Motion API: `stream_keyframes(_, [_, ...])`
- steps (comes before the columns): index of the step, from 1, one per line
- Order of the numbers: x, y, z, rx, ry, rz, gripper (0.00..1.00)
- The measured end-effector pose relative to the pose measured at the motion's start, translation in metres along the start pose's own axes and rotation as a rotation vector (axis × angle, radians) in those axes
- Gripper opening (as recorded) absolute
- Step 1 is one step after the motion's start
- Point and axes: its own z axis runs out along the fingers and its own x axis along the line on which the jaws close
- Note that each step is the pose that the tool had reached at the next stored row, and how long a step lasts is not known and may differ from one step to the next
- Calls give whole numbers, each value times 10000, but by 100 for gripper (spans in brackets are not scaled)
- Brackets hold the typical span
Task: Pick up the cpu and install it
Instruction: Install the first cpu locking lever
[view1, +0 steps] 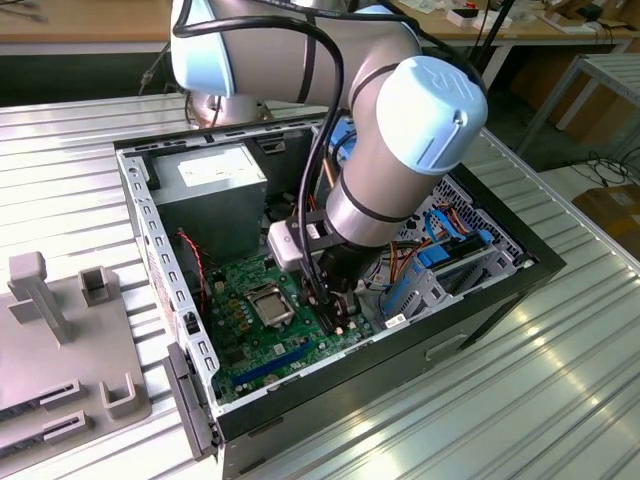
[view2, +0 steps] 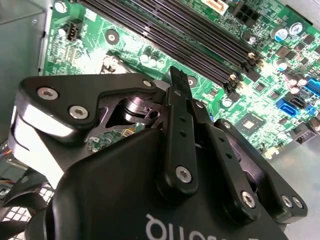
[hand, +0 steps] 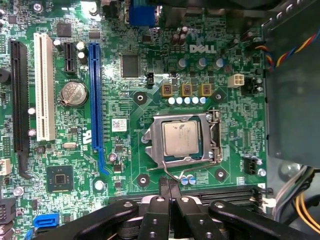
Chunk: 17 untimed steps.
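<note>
The cpu (hand: 182, 138) sits in its socket frame (hand: 156, 140) on the green motherboard (hand: 115, 150). The end effector (hand: 170, 192), fingers pressed together and empty, hangs just beside it, apart.

Cpu (hand: 181, 139) dull metal; gripper (hand: 170, 186) matt black.

Arm (view1: 390, 190): silver-grey tubes, pale blue round joint caps, each with a small notch.
Cable (view1: 318, 120): black, looped along the arm.
Wrist block (view1: 288, 245): white, boxy, on a black bracket.
Gripper (view1: 335, 318): black.
Gripper links (view2: 180, 145): matte black bars, silver screws and rivets, white lettering on the body.
</note>
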Motion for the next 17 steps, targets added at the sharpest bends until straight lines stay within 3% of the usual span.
stream_keyframes(10, [-1, 17, -10, -181, -4, 19, 11])
stream_keyframes(17, [-34, 23, -85, -232, -1, 26, 11])
